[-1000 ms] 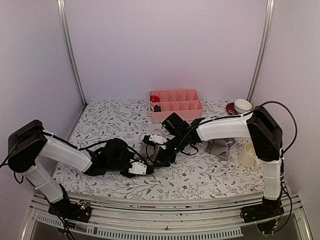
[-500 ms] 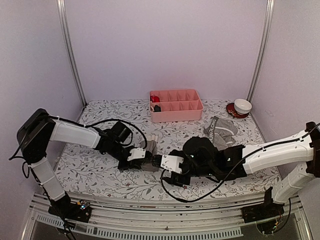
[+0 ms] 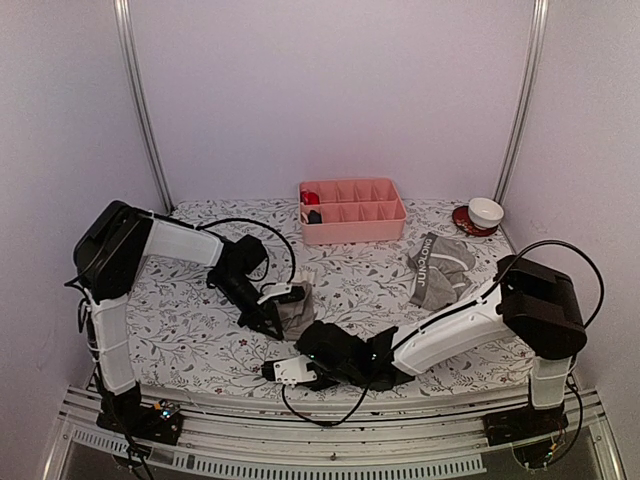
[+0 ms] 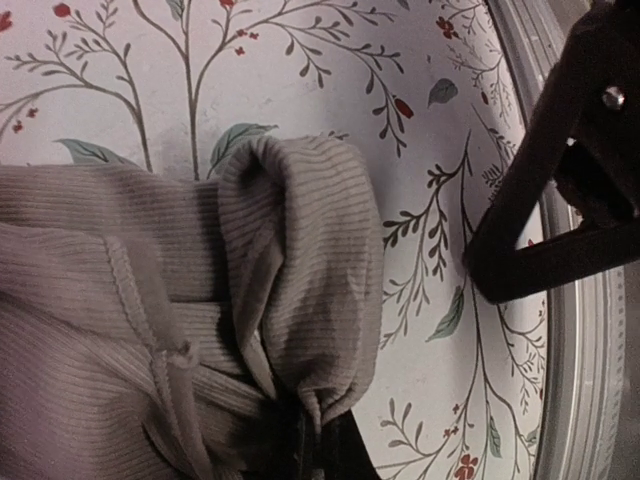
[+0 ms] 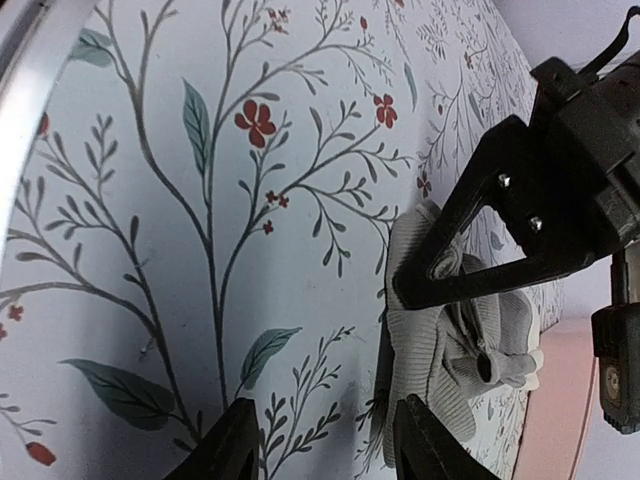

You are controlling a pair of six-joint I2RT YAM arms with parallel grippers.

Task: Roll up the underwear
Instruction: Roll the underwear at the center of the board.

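**Left claw and briefs.** Showed the left claw (image 3: pixel 284 316) clamped shut on the briefs (image 3: pixel 298 318), near the front middle of the table (image 3: pixel 180 330). Pinched the cloth at a ribbed, partly rolled fold (image 4: pixel 300 280), with the rest bunched on the floral cover beside the claw.

**Right claw.** Found the right claw (image 3: pixel 287 370) just in front of the briefs, by the table's near edge. Showed its fingers (image 5: pixel 228 450) spread apart with nothing between them. Faced the left claw across a bare strip of cover in the right wrist view, near the briefs but not touching them.

**Other items.** Found the boxer-briefs (image 3: pixel 445 265) lying crumpled well to the right, apart from both claws, lettered waistband uppermost. Showed a pink tray (image 3: pixel 352 232) at the far edge and a white bowl (image 3: pixel 486 210) in the far right corner.
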